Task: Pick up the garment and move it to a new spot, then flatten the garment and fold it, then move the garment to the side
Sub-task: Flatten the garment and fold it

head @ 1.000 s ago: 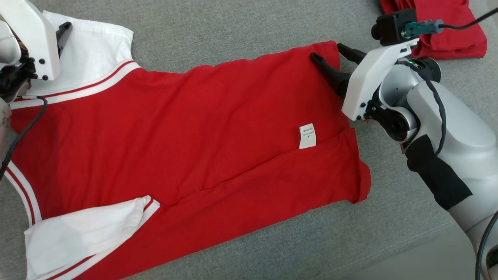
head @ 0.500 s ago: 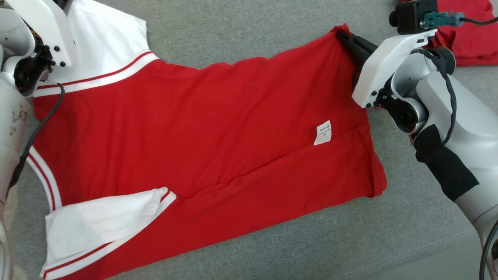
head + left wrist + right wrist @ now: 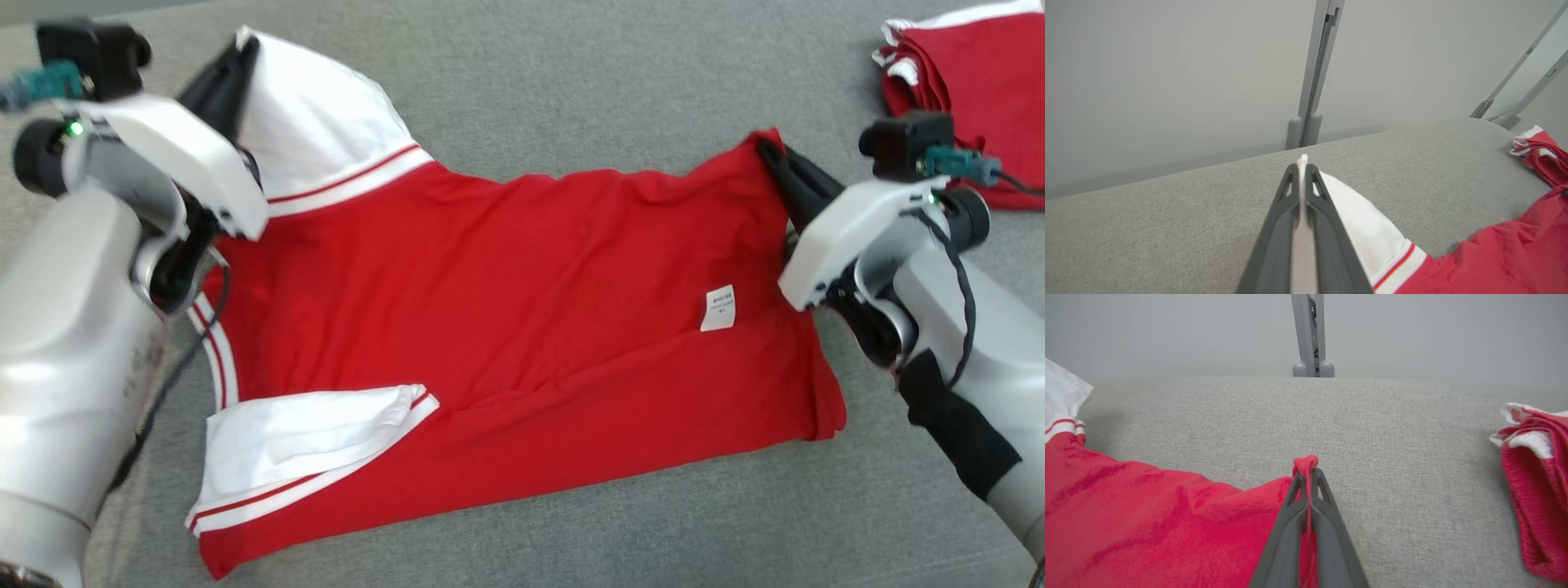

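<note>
— Grey cushion [image 3: 588, 90] under everything, pale wall [image 3: 1167, 61] behind. Talk me through the fingers.
— Well, left gripper [image 3: 1302, 168] is clamped tight on white cloth, a sliver poking out past the tips. That's the far sleeve [image 3: 326, 122] of the shirt [image 3: 522, 278].
— And the other side?
— Over there, right gripper [image 3: 1307, 470] is pinched together too, with a red nub bunched at the tips: the far hem corner [image 3: 1306, 459].
— So both far corners are held.
— Yes, and the far edge dips in a shallow curve between them. Outward from there, the shirt lies spread across the cushion, red body, white sleeves with red stripes. The near sleeve [image 3: 310, 425] is folded in over the body. Small white label [image 3: 718, 308] close to the right-hand hem.
— Anything else?
— One pile [image 3: 971, 65] of red and white clothes, well apart, beyond the right gripper.
</note>
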Robot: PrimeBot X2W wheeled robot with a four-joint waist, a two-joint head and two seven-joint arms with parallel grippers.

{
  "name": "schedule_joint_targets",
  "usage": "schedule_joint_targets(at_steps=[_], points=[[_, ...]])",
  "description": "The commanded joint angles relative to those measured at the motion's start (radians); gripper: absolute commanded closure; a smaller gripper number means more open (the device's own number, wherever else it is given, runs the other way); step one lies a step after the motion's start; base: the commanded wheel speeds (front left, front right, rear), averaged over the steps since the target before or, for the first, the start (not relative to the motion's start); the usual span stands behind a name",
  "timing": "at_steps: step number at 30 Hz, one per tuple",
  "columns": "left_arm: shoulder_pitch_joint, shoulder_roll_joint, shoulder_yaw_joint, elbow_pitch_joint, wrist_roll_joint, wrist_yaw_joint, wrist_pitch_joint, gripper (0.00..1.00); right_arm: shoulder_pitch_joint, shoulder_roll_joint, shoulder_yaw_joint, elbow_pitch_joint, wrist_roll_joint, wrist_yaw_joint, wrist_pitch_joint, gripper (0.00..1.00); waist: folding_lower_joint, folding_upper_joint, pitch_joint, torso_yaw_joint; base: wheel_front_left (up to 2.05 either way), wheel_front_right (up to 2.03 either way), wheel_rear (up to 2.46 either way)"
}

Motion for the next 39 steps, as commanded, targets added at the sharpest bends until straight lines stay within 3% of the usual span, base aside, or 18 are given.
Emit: schedule_joint_targets(at_steps=[1,5,12,18,24,33,39], points=[[0.047,0.004,-0.004,-0.028,-0.008,-0.001,-0.032,1.0,0.033,-0.015,0.005,-0.005,0.009,0.0,-0.021,1.0,0.0,0.0,-0.037,0.034,0.0,0.0,0.0],[0.171,0.001,-0.002,-0.12,-0.018,0.011,-0.118,1.0,0.098,-0.041,-0.002,-0.016,0.019,0.0,-0.068,1.0,0.0,0.0,-0.077,0.065,0.0,0.0,0.0],[0.37,0.009,0.009,-0.281,-0.02,0.074,-0.19,1.0,0.193,-0.071,-0.038,-0.027,0.01,0.0,-0.096,1.0,0.0,0.0,-0.123,0.1,0.0,0.0,0.0],[0.533,0.007,0.03,-0.411,-0.02,0.135,-0.213,1.0,0.295,-0.095,-0.162,-0.093,-0.037,0.0,-0.099,1.0,0.0,0.0,-0.16,0.125,0.0,0.0,0.0],[0.648,-0.006,0.074,-0.481,-0.024,0.168,-0.218,1.0,0.419,-0.098,-0.287,-0.194,-0.105,0.0,-0.1,1.0,0.0,0.0,-0.18,0.136,0.0,0.0,0.0],[0.815,-0.061,0.166,-0.556,0.009,0.186,-0.22,1.0,0.548,-0.086,-0.394,-0.267,-0.15,0.0,-0.1,1.0,0.0,0.0,-0.194,0.141,0.0,0.0,0.0],[0.883,-0.109,0.222,-0.553,0.05,0.163,-0.22,1.0,0.61,-0.082,-0.432,-0.311,-0.166,0.0,-0.1,1.0,0.0,0.0,-0.198,0.148,0.0,0.0,0.0]])
